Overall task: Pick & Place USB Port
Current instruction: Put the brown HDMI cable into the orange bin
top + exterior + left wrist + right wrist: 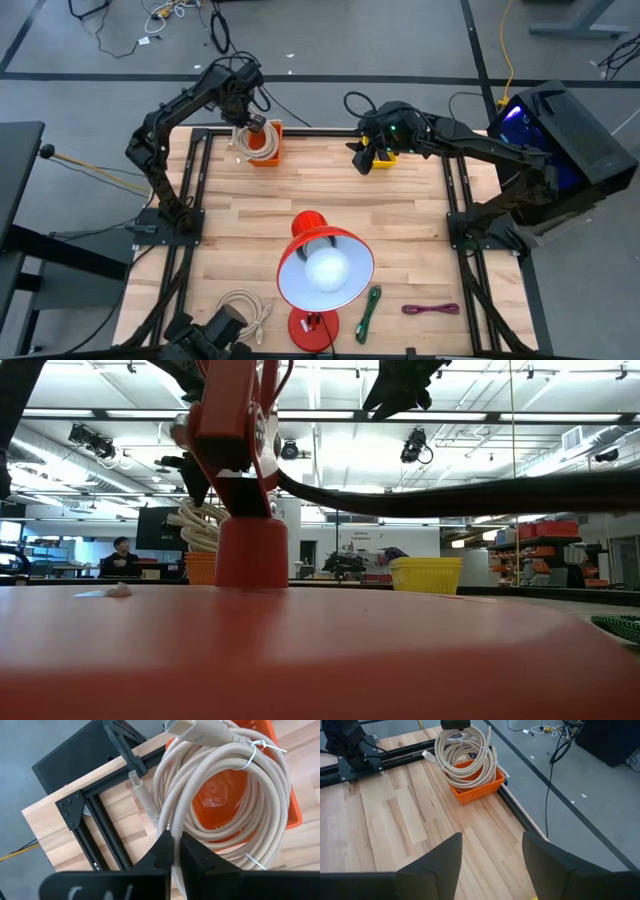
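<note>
A beige USB cable (225, 785), tied into a coil with white twist ties, hangs over the orange basket (270, 152) at the table's far left. My left gripper (175, 851) is above it, shut on the coil. One plug (182, 727) and a second plug (137, 782) stick out of the coil. My right gripper (490, 862) stands open in the air with nothing between its fingers. It is just left of the yellow basket (386, 158) at the far edge. My left gripper pinches the coil's upper side (175, 832) between its two fingers, coming steeply from above. How many strands it has, I cannot tell. The coil hangs below the fingers, and its lower loops (470, 767) reach down into the orange basket.
A red desk lamp (322, 270) stands in the table's middle near the front. Another beige cable coil (245, 312) lies at the near left. A green cable (370, 310) and a purple cable (430, 310) lie at the near right. Black frame rails run along the table's sides.
</note>
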### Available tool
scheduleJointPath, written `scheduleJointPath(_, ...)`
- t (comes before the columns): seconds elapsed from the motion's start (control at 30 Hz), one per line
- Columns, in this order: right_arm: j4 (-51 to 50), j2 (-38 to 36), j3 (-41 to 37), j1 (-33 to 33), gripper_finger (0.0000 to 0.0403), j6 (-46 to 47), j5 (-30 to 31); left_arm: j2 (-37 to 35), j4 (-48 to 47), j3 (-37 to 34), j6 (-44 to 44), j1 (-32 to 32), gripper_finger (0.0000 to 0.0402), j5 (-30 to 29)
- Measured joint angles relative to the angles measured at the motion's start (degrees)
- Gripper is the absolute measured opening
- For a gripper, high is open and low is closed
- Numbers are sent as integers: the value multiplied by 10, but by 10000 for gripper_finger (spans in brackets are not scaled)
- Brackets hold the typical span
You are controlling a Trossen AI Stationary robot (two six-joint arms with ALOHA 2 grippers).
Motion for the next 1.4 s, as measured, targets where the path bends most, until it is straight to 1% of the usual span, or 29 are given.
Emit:
scheduleJointPath(0.53, 0, 0, 0, 0, 208, -1, -6, 0, -1, 0, -4, 0, 27, 7)
scheduleJointPath(0.63, -1, 0, 0, 0, 208, -1, -11, 0, -1, 0, -8, 1, 39, 7)
scheduleJointPath(0.87, -6, 0, 0, 0, 208, -1, -11, -1, -29, 0, -9, 20, 85, 11)
scheduleJointPath(1.0, -6, 0, 0, 0, 208, -1, -10, -1, -25, 0, -9, 27, 102, 11)
scheduleJointPath(1.13, -6, 0, 0, 0, 208, -1, -10, -1, -13, 0, -8, 26, 107, 19)
scheduleJointPath(1.4, -6, 0, 0, 0, 208, -1, -9, -1, 3, 0, -4, 26, 108, 14)
